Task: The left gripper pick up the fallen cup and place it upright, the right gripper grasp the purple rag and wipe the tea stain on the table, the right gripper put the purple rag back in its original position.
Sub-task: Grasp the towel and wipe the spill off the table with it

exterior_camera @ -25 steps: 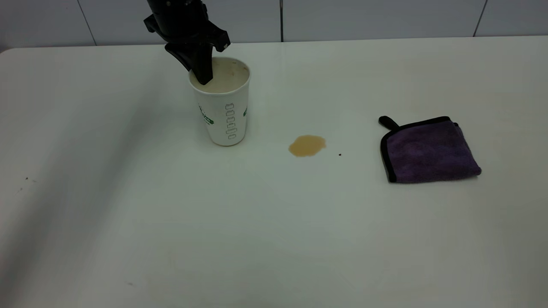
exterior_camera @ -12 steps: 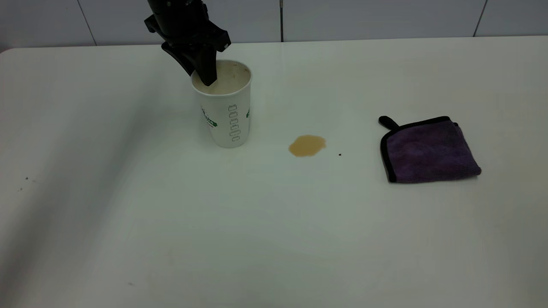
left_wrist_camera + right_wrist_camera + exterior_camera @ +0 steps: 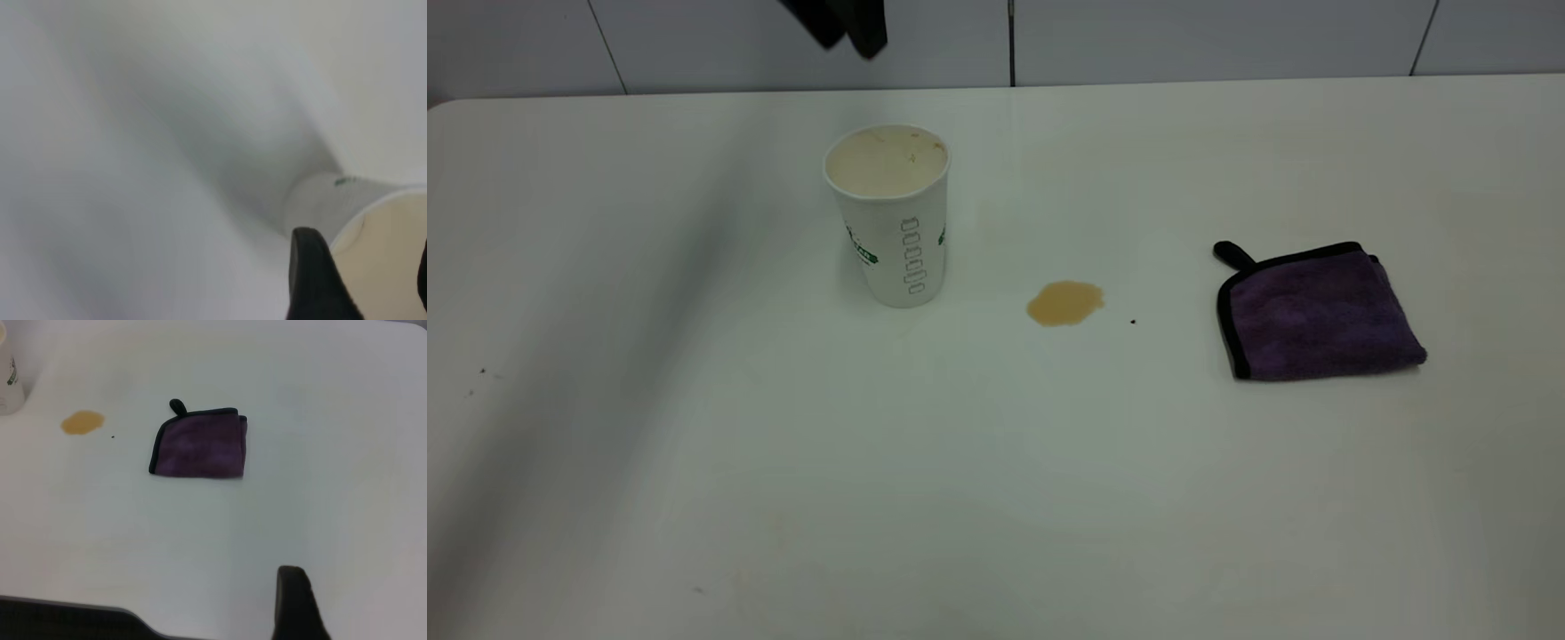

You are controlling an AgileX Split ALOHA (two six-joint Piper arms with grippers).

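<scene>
The white cup (image 3: 889, 218) with green print stands upright on the table (image 3: 694, 462), its tan-stained inside showing. My left gripper (image 3: 845, 27) is open and empty, high above the cup at the top edge of the exterior view. In the left wrist view the left gripper (image 3: 363, 280) hangs over the cup's mouth (image 3: 393, 253). The tea stain (image 3: 1064, 302) lies right of the cup. The purple rag (image 3: 1316, 311) lies folded farther right. My right gripper (image 3: 360, 600) is parked away from the rag (image 3: 199, 444), with one finger (image 3: 293, 603) in view, and is out of the exterior view.
A tiny black speck (image 3: 1133, 321) lies just right of the stain. A tiled wall (image 3: 1227, 36) runs behind the table's far edge. The right wrist view also shows the stain (image 3: 82, 422) and the cup's base (image 3: 10, 383).
My left gripper has let go of the cup's rim and risen straight up, nearly out of the exterior view. The cup stays standing where it was.
</scene>
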